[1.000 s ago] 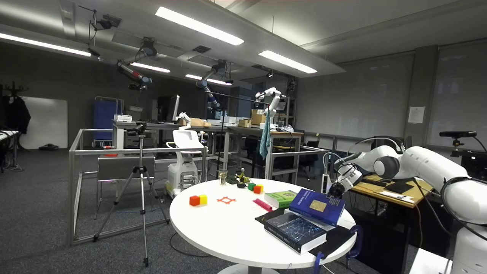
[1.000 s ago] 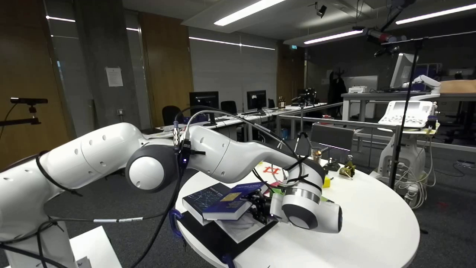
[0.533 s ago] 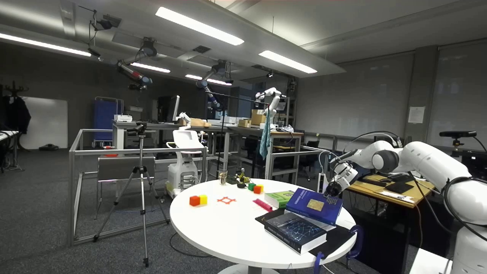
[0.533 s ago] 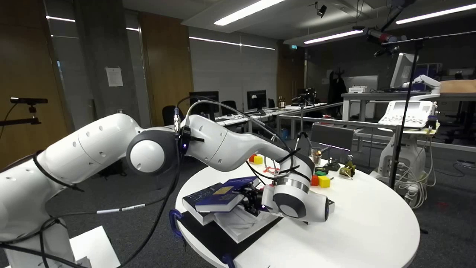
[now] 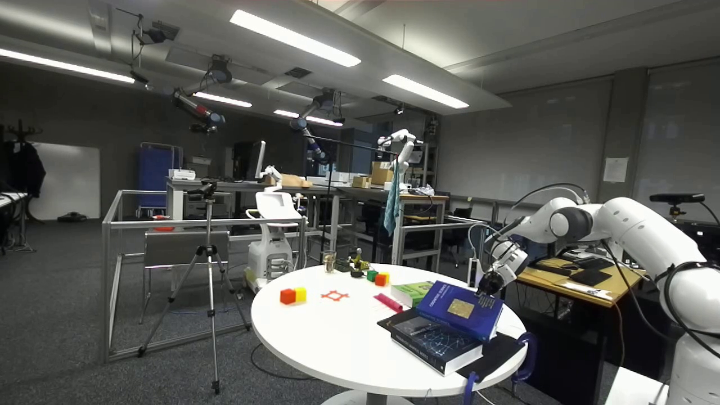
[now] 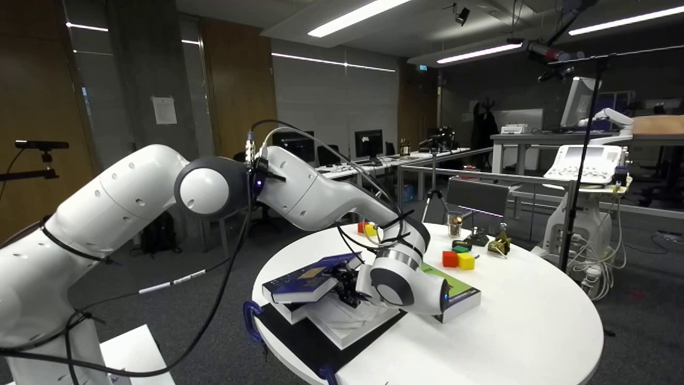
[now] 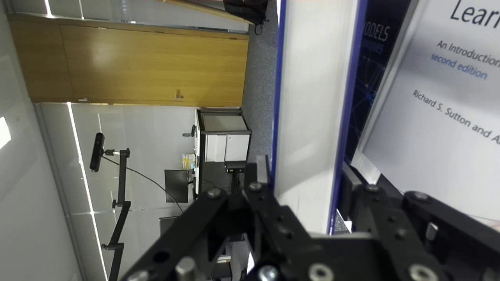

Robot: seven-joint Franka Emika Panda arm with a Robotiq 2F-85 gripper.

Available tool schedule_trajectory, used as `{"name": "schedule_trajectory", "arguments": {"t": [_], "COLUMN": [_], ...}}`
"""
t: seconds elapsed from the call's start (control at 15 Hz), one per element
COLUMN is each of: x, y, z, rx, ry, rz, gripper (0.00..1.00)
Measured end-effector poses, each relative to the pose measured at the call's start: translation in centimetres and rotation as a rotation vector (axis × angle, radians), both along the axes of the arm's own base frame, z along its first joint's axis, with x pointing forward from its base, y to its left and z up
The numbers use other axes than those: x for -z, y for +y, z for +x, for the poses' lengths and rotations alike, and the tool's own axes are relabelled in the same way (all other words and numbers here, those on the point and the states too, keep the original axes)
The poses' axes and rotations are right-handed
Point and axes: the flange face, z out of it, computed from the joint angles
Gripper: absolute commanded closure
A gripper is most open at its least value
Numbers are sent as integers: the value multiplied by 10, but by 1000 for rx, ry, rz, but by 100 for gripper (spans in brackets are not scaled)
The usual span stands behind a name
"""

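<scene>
End effector point(image 7: 306, 175): gripping blue bk point(image 5: 461, 309), 1 jaw per cover, page edges btwn (wrist view)
Blue bk: tilted, held over dark bk point(image 5: 436, 342); can't tell if they touch; cover reads "Cognitive Science"
Dark bk: flat on black mat point(image 5: 498, 355), cover partly hidden by blue bk
White bk point(image 7: 449, 97): also on black mat, just beside dark bk, "second edition" legible
Black mat: nr edge of round white counter point(image 6: 523, 315), blue clamps point(image 5: 532, 355) at rim
Green bk point(image 6: 454, 289): on counter, partly hidden by arm point(image 6: 320, 192) in an exterior view
Red block point(image 6: 450, 259): side by side w/ yellow block point(image 6: 466, 261), nr green bk
Glass point(image 6: 455, 224): upright on counter, well apart from end effector
</scene>
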Motion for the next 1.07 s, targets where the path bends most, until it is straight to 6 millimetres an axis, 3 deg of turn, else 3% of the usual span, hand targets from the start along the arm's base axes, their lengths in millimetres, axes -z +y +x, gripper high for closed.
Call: {"name": "schedule_trajectory", "arguments": {"t": [1.07], "x": [1], "y": [81], "z": [-40], "rx": [191], "ry": [-14], "rz": [-13], "gripper": [82]}}
